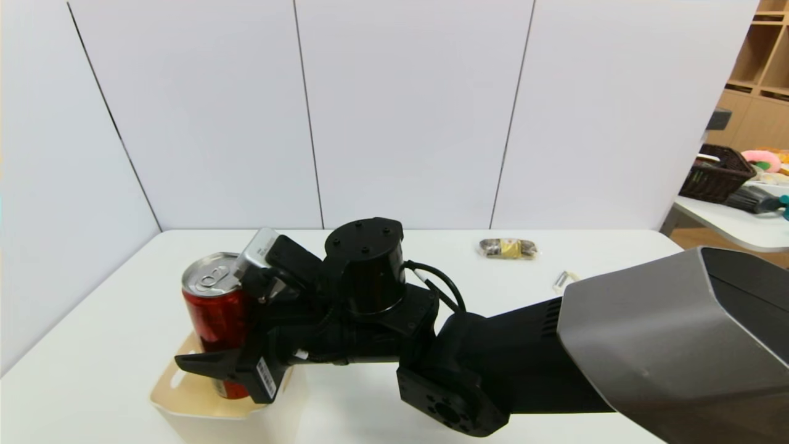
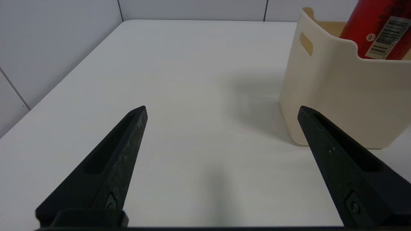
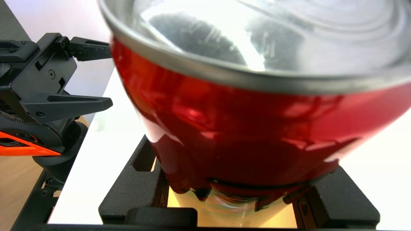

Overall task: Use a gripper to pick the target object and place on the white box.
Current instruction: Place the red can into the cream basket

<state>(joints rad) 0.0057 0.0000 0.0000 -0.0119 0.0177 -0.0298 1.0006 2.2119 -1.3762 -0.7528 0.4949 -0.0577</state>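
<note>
Over the white box: my right claw [image 1: 225, 320] is clamped on the red can [image 1: 216, 308].
Can: I see it upright, its base down inside the white box [image 2: 324, 96].
Left claw [image 2: 221, 110]: fingers apart, at the near edge of the bench [image 2: 179, 80].

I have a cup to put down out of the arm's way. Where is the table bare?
Bare: the stretch between the left wall and the white box. Crowded: the box itself, where the right gripper holds the red can, and near the wrapped snack.
</note>
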